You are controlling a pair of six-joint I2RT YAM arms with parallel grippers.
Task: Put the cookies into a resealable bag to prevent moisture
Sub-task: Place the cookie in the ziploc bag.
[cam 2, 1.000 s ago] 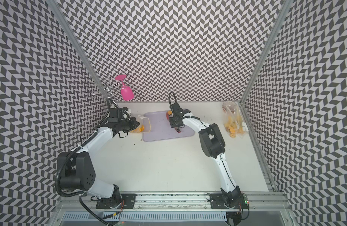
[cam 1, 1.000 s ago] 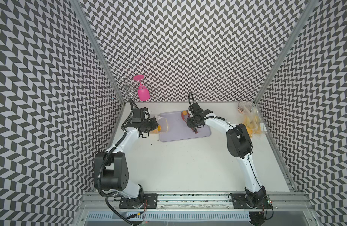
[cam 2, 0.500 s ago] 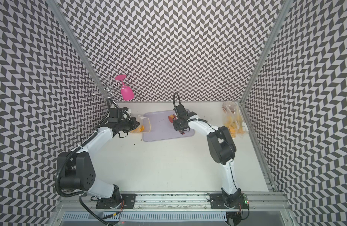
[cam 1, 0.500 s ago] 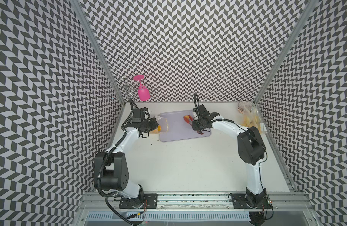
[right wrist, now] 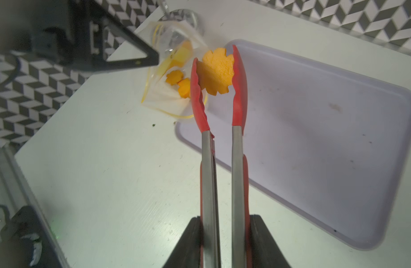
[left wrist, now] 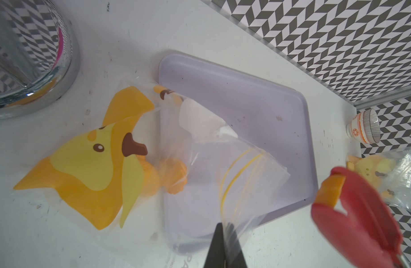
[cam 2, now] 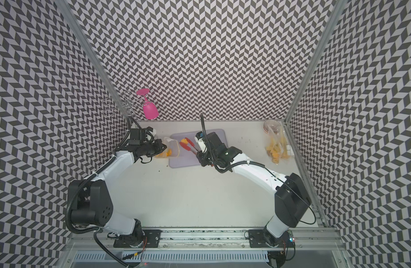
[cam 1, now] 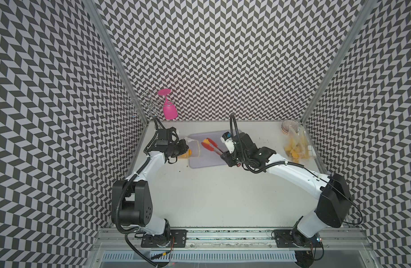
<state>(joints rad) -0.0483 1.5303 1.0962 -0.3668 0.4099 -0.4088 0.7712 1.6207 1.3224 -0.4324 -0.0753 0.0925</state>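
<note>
A clear resealable bag (left wrist: 200, 162) with a yellow cartoon print lies across the left edge of the lilac tray (cam 1: 207, 160). My left gripper (left wrist: 224, 226) is shut on the bag's mouth edge and holds it open. Two orange scalloped cookies (right wrist: 174, 77) lie inside the bag. My right gripper (right wrist: 223, 218) is shut on red-tipped metal tongs (right wrist: 237, 143). The tongs pinch one scalloped yellow-orange cookie (right wrist: 217, 72) above the tray, just short of the bag's mouth. In both top views the cookie (cam 1: 206, 140) hangs right of the bag (cam 1: 194, 149).
A second clear bag with yellow pieces (cam 1: 295, 148) lies by the right wall, with stacked bowls (cam 1: 288, 126) behind it. A pink glass (cam 1: 169, 109) hangs upside down on a chrome rack (cam 1: 148, 106) in the back left corner.
The right arm's elbow swung out to the right. The tongs tip with the cookie moved left toward the bag mouth. The left gripper and the bag stayed put.
</note>
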